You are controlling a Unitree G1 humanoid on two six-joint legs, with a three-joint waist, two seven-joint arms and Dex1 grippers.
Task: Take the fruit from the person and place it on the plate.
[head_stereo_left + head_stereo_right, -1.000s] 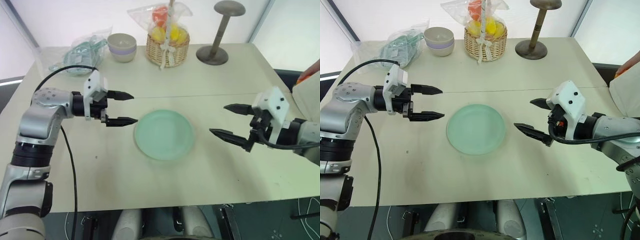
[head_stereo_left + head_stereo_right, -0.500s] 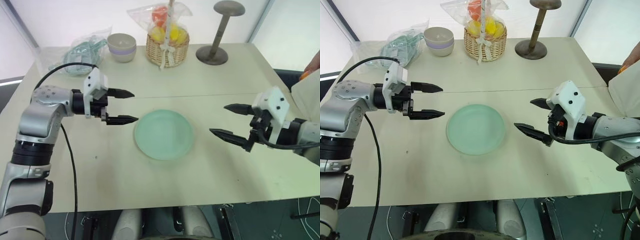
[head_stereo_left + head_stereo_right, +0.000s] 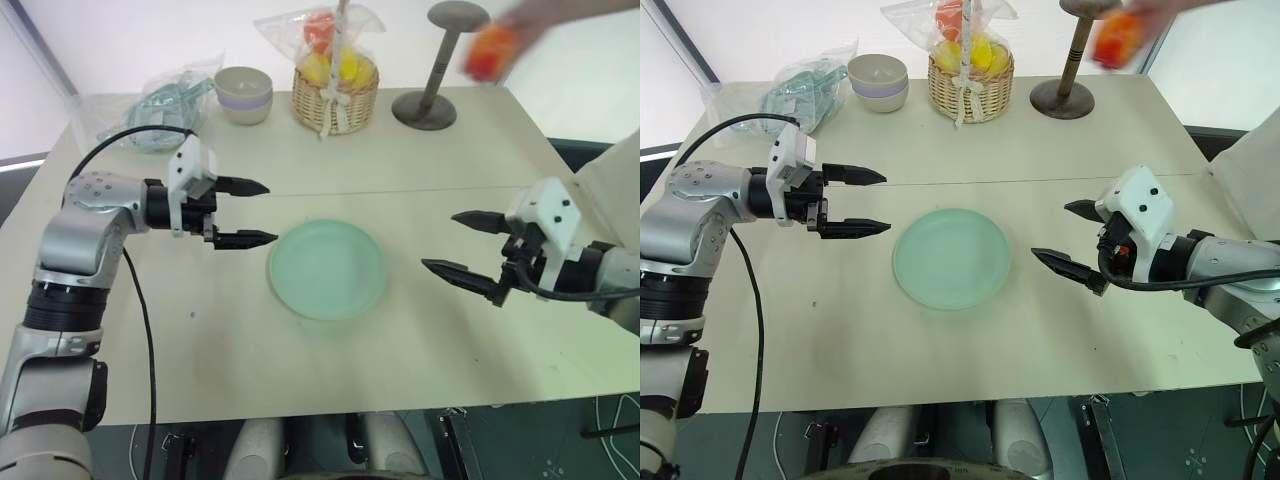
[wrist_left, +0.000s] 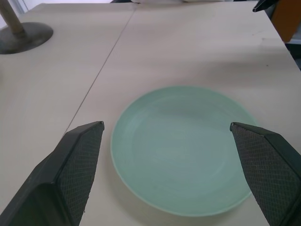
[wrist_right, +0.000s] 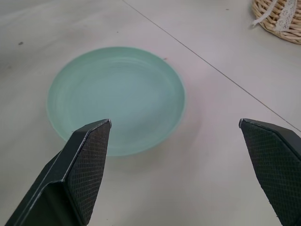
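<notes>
Between our two grippers, the plate (image 3: 327, 269) lies bare on the table (image 3: 450, 150). We keep the left gripper (image 3: 256, 213) and right gripper (image 3: 466, 244) spread wide, holding nothing. Over the far right corner, the person's hand (image 3: 535, 12) carries the fruit (image 3: 488, 52).

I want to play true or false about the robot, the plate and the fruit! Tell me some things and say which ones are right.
1. The mint-green plate has nothing on it. True.
2. The left gripper is holding the fruit. False: it is open and holds nothing; the fruit is up in the air in a person's hand, blurred, at the far right of the table.
3. Both grippers point in toward the plate from either side. True: the right gripper is open too.
4. The wicker basket sits right beside the plate. False: it stands at the far edge of the table, apart from the plate.
5. A small cream bowl stands to the left of the basket. True.
</notes>
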